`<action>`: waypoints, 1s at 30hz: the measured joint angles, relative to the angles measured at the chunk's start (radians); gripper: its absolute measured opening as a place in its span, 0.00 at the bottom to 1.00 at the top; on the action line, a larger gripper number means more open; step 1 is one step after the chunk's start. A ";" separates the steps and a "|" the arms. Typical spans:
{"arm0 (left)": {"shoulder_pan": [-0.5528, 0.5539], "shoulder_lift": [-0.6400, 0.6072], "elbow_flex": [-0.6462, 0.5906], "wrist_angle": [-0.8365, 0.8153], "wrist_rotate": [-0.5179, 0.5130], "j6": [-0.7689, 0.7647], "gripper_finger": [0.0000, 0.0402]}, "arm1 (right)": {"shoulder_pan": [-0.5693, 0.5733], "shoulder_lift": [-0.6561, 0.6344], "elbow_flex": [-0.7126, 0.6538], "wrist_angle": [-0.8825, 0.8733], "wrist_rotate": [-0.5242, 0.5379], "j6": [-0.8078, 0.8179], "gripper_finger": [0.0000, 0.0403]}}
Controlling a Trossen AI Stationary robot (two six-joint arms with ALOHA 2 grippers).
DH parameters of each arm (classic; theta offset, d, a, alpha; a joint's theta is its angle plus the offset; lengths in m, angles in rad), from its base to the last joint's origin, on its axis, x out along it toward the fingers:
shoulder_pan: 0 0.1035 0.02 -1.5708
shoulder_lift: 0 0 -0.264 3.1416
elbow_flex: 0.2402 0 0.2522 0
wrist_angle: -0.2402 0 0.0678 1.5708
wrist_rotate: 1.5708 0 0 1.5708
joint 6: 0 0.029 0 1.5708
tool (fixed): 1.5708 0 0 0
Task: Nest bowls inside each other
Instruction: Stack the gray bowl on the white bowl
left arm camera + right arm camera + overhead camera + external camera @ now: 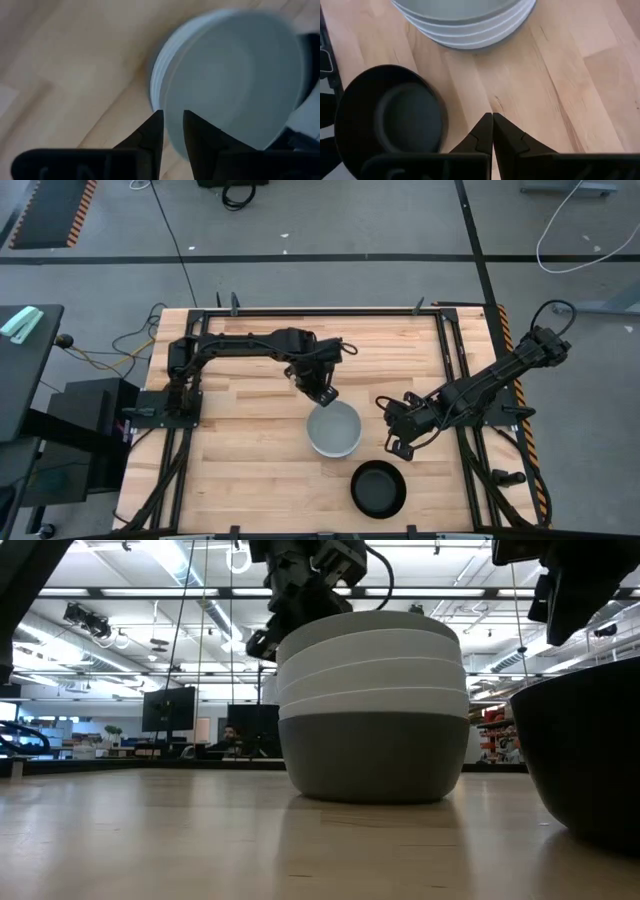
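Observation:
A stack of nested bowls stands on the wooden table. A dark grey bowl is at the bottom, white ones sit above it, and a light grey bowl is on top. A black bowl sits alone on the table, nearer the front edge. My left gripper is open at the stack's far-left rim. My right gripper is shut and hangs over bare wood to the right of the stack, with the black bowl beside it. My left gripper comes slanting down from the far left, with its fingers astride the top bowl's rim, one outside and one inside. I cannot tell whether they touch the rim. The bowl lies nested in the stack.
Dark metal rails run along the table's sides and back, with cables on the floor beyond. Open wood lies to the left of the stack and between the stack and the black bowl.

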 joint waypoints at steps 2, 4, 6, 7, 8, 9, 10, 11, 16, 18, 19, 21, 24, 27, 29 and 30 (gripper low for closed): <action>0.008 0.000 0.015 -0.011 -0.002 0.006 0.20 | 0.000 0.000 0.000 0.007 0.000 -0.013 0.04; 0.012 0.000 0.024 0.003 -0.005 0.007 0.20 | -0.008 0.000 0.000 0.026 0.001 -0.031 0.04; 0.019 -0.001 0.026 0.025 -0.019 0.009 0.20 | -0.027 0.000 0.000 0.072 0.001 -0.064 0.04; 0.022 -0.001 0.026 0.026 -0.026 0.009 0.21 | -0.043 0.000 0.000 0.114 0.001 -0.087 0.04; 0.027 -0.001 0.026 0.025 -0.032 0.009 0.21 | -0.059 0.000 0.000 0.163 0.001 -0.114 0.04; 0.032 -0.001 0.026 0.025 -0.041 0.009 0.21 | -0.075 0.000 0.000 0.217 0.001 -0.144 0.04; 0.038 -0.001 0.026 0.026 -0.049 0.009 0.21 | -0.092 0.000 0.000 0.273 -0.003 -0.172 0.04; 0.043 -0.001 0.026 0.026 -0.060 0.011 0.21 | -0.108 0.000 0.000 0.322 -0.016 -0.196 0.04; 0.073 -0.001 0.026 0.009 -0.089 0.050 0.19 | -0.140 0.002 -0.001 0.395 -0.049 -0.239 0.02; 0.086 -0.004 0.026 0.003 -0.090 0.050 0.18 | -0.140 0.020 -0.008 0.401 -0.053 -0.252 0.01; 0.093 -0.005 0.026 0.006 -0.091 0.050 0.18 | -0.140 0.037 -0.010 0.397 -0.052 -0.256 0.01; 0.101 -0.006 0.026 0.014 -0.099 0.051 0.18 | -0.142 0.082 -0.011 0.408 -0.053 -0.267 0.01; 0.105 -0.006 0.026 0.027 -0.112 0.052 0.18 | -0.145 0.154 -0.011 0.447 -0.053 -0.279 0.01; 0.104 -0.006 0.026 0.026 -0.115 0.071 0.19 | -0.144 0.210 -0.011 0.474 -0.053 -0.278 0.01; 0.103 -0.006 0.026 0.026 -0.115 0.076 0.19 | -0.144 0.234 -0.011 0.479 -0.053 -0.273 0.01; 0.103 -0.006 0.026 0.025 -0.115 0.076 0.19 | -0.144 0.243 -0.011 0.483 -0.053 -0.271 0.01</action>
